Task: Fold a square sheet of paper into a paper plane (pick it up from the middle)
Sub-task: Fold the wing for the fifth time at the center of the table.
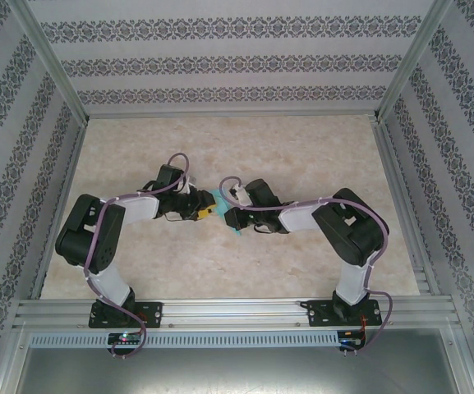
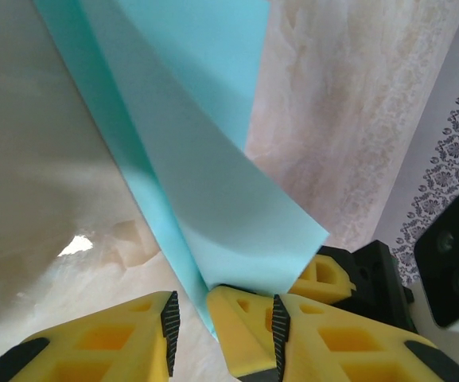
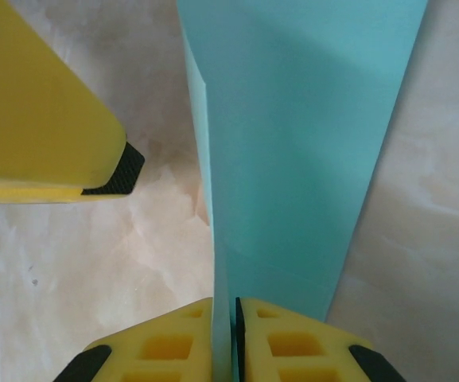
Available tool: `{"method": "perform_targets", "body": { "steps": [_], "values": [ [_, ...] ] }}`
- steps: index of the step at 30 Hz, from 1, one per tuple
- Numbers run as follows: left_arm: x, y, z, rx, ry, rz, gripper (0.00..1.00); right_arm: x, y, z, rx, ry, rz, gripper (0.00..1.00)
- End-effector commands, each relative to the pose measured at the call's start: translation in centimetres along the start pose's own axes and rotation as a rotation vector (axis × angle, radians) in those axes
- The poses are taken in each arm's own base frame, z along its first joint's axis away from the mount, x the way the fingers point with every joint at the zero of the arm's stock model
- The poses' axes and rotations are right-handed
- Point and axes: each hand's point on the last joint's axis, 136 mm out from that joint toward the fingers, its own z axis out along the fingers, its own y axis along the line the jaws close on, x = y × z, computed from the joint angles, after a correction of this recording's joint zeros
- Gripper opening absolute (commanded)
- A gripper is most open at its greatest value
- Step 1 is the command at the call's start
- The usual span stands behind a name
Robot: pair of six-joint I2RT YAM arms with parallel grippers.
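Plainly, the right gripper point(image 3: 233, 333) has its fingers pressed together at the bottom centre of its wrist view. They pinch the near end of the paper point(image 3: 293, 159), a folded turquoise strip that runs up the middle of that frame above the table point(image 3: 428, 263). From above, the paper sits at frame centre, between the two wrists.

The left gripper point(image 2: 223, 325) is spread. Its pads sit apart along the bottom of its own view, with the fold line running down into the gap. In the right wrist view one of its fingers point(image 3: 54, 119) hangs at the upper left, clear of the paper. I cannot tell whether its other pad touches the paper; a yellow piece, probably a right finger, crowds that gap.

What could go wrong:
- The flap at centre right of the left wrist view curls away from the layer under it, so the fold looks unset. If the left gripper closes off the fold line, it would likely press in a crooked crease or crumple the thin paper.
- The grippers are very close, so closing could nip the other's finger instead of the paper.
- Only one narrow pinch holds the paper. A sideways tug from either arm could slip it out or tear it.
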Motion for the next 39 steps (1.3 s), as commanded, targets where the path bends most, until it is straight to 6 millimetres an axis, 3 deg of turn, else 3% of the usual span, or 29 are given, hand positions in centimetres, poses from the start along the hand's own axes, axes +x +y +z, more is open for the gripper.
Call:
{"method": "perform_targets", "body": {
  "steps": [1,11,19,30,39],
  "values": [
    [-0.3,-1.8,0.7,0.058,0.01,0.049,0.39,-0.6,0.9,0.2,-0.081,-0.007,0.044,0.14],
    [-0.9,-2.3,2.0,0.074,0.017,0.06,0.35,0.1,0.2,0.4,-0.076,0.021,0.068,0.15],
    [-1.3,-1.3,2.9,0.056,0.018,0.047,0.3,0.3,0.0,0.2,-0.068,0.04,0.069,0.16],
    [-1.5,-0.6,3.4,0.035,0.027,0.034,0.28,-0.3,0.7,-1.6,-0.032,0.051,0.068,0.26],
    [-1.4,-0.6,3.6,0.03,0.039,0.035,0.28,0.2,1.0,-2.5,0.04,0.084,0.047,0.28]
  ]
}}
